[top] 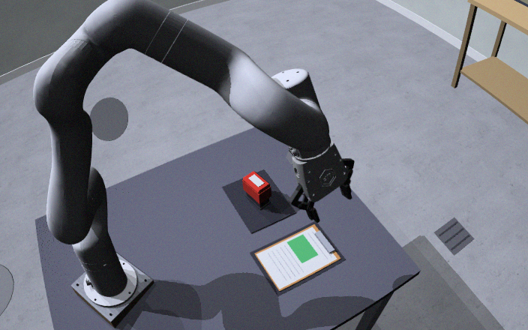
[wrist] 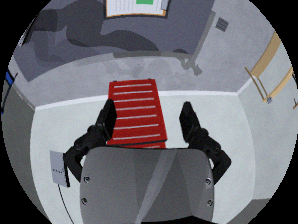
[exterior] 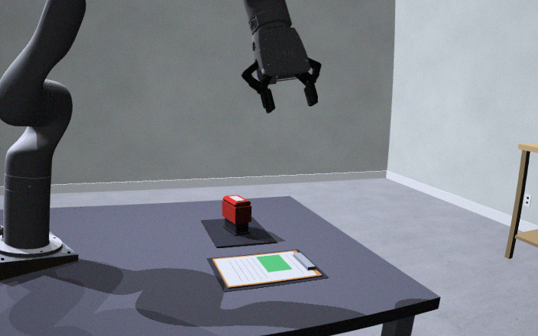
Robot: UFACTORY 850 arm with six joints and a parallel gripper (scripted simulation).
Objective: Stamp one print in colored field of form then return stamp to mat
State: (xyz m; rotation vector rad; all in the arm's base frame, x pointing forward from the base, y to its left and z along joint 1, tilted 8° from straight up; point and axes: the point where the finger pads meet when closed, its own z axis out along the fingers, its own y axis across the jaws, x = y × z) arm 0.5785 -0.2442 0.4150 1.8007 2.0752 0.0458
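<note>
The red stamp (top: pixel 256 187) with a white label on top stands upright at the middle of the dark mat (top: pixel 253 215); it also shows in the exterior view (exterior: pixel 236 211). The form (top: pixel 298 256) lies on a clipboard in front of the mat, and its green field (top: pixel 302 248) bears no mark. My gripper (exterior: pixel 289 103) (top: pixel 328 204) is open and empty. It hangs high above the table, above and to the right of the stamp.
The arm's base (top: pixel 110 286) is bolted to the table's left side. A wooden shelf (top: pixel 498 58) stands off the table at the far right. A floor vent (top: pixel 453 235) lies beside the table.
</note>
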